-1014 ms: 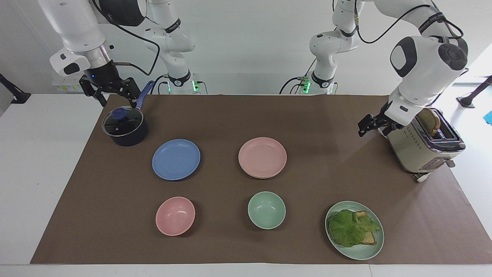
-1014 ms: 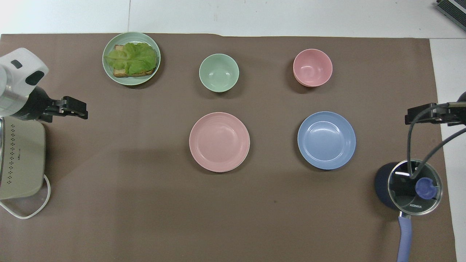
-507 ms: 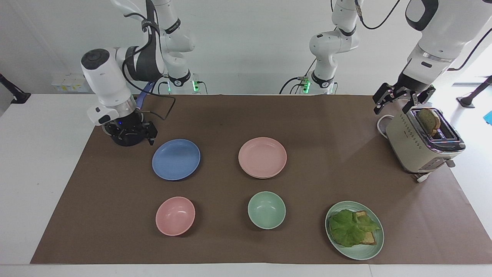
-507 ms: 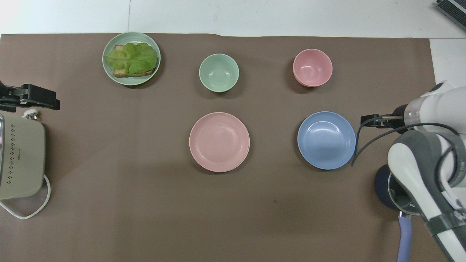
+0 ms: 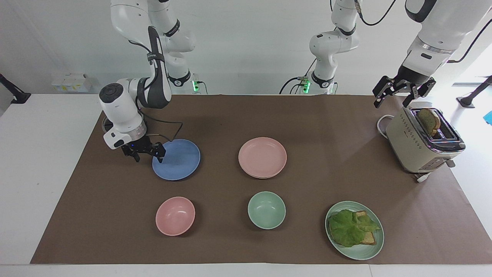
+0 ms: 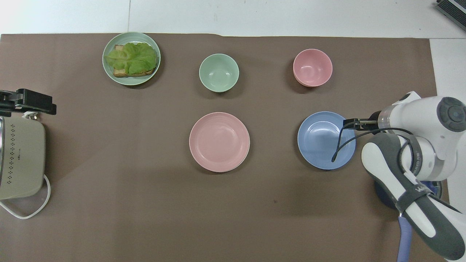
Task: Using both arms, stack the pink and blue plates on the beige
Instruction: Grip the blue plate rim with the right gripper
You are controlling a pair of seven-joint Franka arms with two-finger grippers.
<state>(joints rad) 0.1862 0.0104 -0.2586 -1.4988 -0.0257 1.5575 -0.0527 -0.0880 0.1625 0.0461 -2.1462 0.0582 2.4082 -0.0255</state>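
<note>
The blue plate lies flat on the brown mat toward the right arm's end. My right gripper hangs low at that plate's outer rim, open, one finger over the rim and one outside it; I cannot tell whether it touches. The pink plate lies mid-table. A thin pale rim peeks out beneath it; the beige plate is otherwise hidden. My left gripper hovers open and empty above the toaster's end farther from the robots.
A toaster holding bread stands at the left arm's end. A dark pot sits partly hidden under the right arm. Farther out are a pink bowl, a green bowl and a green plate with lettuce.
The right arm swung from above the pot down to the blue plate's rim. The left gripper rose from beside the toaster to above it. Both stayed open.
</note>
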